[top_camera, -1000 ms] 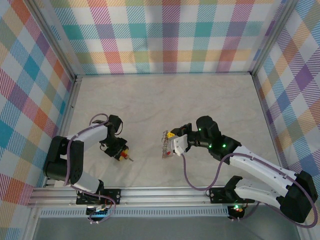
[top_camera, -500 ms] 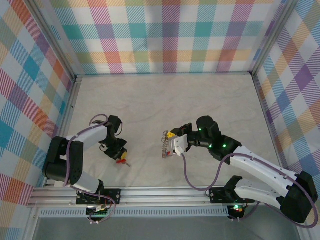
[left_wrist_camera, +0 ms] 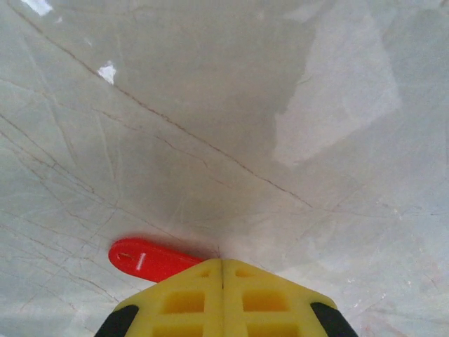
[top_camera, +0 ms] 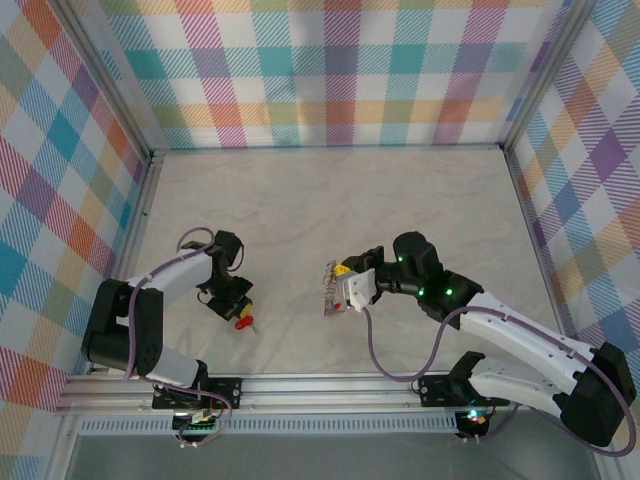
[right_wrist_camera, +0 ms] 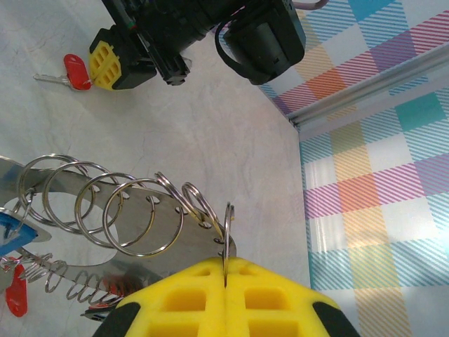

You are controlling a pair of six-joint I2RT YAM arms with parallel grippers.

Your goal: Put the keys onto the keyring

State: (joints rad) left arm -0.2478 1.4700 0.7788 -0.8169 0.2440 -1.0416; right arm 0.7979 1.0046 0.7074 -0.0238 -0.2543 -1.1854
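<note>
Pinching keyring [right_wrist_camera: 189,203], right gripper [right_wrist_camera: 226,270]; left gripper [left_wrist_camera: 222,270] closed against red key [left_wrist_camera: 151,258]

Red key [left_wrist_camera: 151,258]. Yellow tips on left gripper [left_wrist_camera: 222,265] and right gripper [right_wrist_camera: 226,270]. Silver keyring [right_wrist_camera: 140,210]. Pale grey marbled table [top_camera: 350,200]. Pastel multicolour plaid walls [top_camera: 340,70]. Purple cables [top_camera: 372,350].

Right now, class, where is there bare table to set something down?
Free: the far half of the table, along the plaid back wall. Crowded: around the left gripper on the red key and the right gripper holding the keyring.
</note>
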